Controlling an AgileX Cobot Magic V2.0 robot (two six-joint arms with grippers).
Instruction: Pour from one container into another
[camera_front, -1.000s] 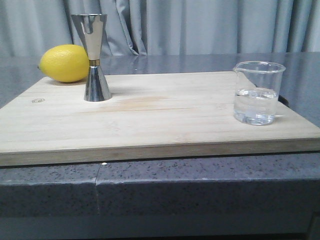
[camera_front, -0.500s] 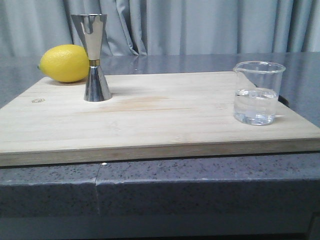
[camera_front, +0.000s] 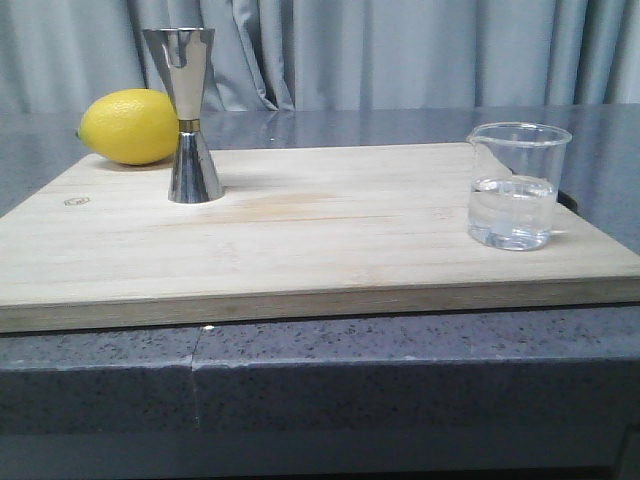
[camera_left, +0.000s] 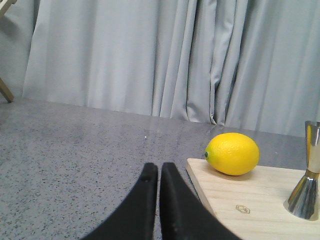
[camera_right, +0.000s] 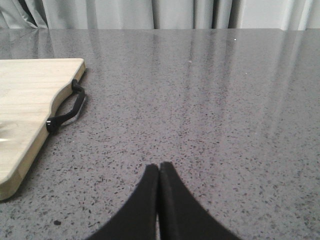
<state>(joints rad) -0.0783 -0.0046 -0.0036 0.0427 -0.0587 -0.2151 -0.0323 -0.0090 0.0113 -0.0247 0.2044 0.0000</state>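
Left gripper (camera_left: 160, 172) closed, fingers pressed together over bare grey stone counter (camera_left: 75, 150), off the corner of the wooden board (camera_left: 250, 200), holding nothing. Right gripper (camera_right: 159, 172) likewise closed and empty, low over the speckled counter beyond the board's black handle (camera_right: 65, 111). Neither arm present in the front view; pour judged not yet begun. Glass beaker (camera_front: 516, 185) stood upright near the board's right edge, roughly half full of clear liquid, spout turned left. Steel jigger (camera_front: 188, 115) stood upright at the far left of the board, well apart from the beaker, just beside a lemon (camera_front: 128, 126). Likely faults: slip of the smooth, thin-walled glass in hard fingers; tipping of the jigger, tall and narrow-waisted on a small flared foot, if nudged by beaker or gripper; overflow or spill across the board, given the jigger's small mouth and the beaker's wide rim. Board matte, pale, straight-grained; jigger mirror-bright, hourglass-shaped, gold-banded at the waist; lemon dimpled, rounded, free to roll.
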